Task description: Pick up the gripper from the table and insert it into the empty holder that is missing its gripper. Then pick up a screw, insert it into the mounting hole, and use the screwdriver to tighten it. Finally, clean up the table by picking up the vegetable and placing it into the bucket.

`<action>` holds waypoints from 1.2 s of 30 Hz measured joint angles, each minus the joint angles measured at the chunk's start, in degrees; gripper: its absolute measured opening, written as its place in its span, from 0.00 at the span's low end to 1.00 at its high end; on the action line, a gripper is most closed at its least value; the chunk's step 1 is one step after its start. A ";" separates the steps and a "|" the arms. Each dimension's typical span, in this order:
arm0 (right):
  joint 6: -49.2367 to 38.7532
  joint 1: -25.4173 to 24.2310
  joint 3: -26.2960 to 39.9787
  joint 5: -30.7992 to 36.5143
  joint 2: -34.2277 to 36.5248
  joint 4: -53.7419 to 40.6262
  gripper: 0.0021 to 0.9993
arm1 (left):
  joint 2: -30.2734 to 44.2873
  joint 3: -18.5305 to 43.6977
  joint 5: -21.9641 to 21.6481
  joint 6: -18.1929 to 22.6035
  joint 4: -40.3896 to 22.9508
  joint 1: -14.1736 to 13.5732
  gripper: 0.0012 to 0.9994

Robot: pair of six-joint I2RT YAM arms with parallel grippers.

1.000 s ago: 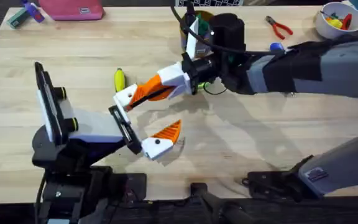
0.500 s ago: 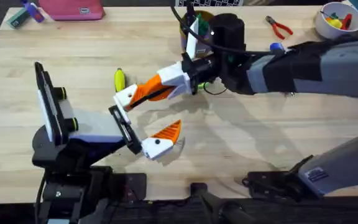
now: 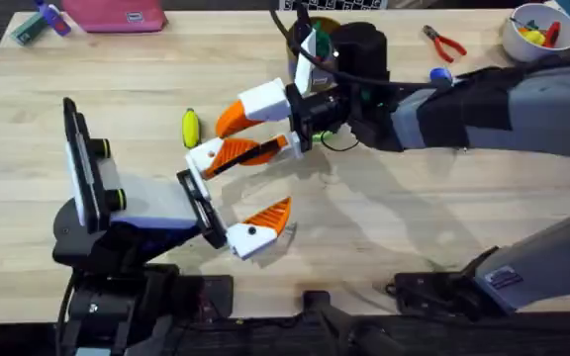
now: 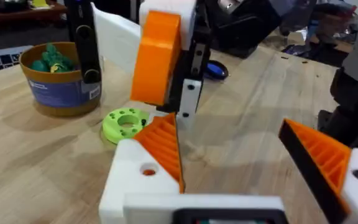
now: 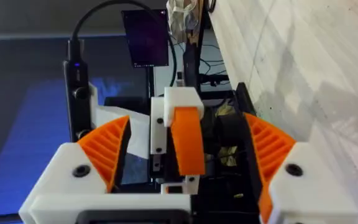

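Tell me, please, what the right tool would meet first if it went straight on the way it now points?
Most likely the left tool: the right tool points across the table at it, open, and one of the left tool's fingers already lies between its own. How close they are in depth is unclear.

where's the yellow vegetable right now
In the overhead view the yellow vegetable lies on the table, left of centre, just beside the right gripper.

— Where's the overhead looking from?
— Above the arms' bases, down across the counter (image 3: 384,237).
— And the wrists?
— Close in, facing each other; both share the orange-padded grippers mid-counter.
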 joint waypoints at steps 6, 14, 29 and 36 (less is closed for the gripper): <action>-0.05 0.00 0.00 0.82 0.00 -0.02 0.96 | 0.00 0.00 0.00 0.00 0.00 0.00 0.99; -5.16 -0.52 0.00 4.09 -0.94 -7.10 0.96 | 0.00 0.00 0.00 -0.01 0.00 0.00 0.99; -36.08 -9.55 9.31 21.94 -21.04 -64.28 0.96 | 0.00 0.00 0.00 0.00 0.00 0.00 0.99; -49.32 -10.18 23.95 39.78 -21.56 -86.13 0.96 | 0.00 0.00 0.00 -0.01 0.00 0.00 0.99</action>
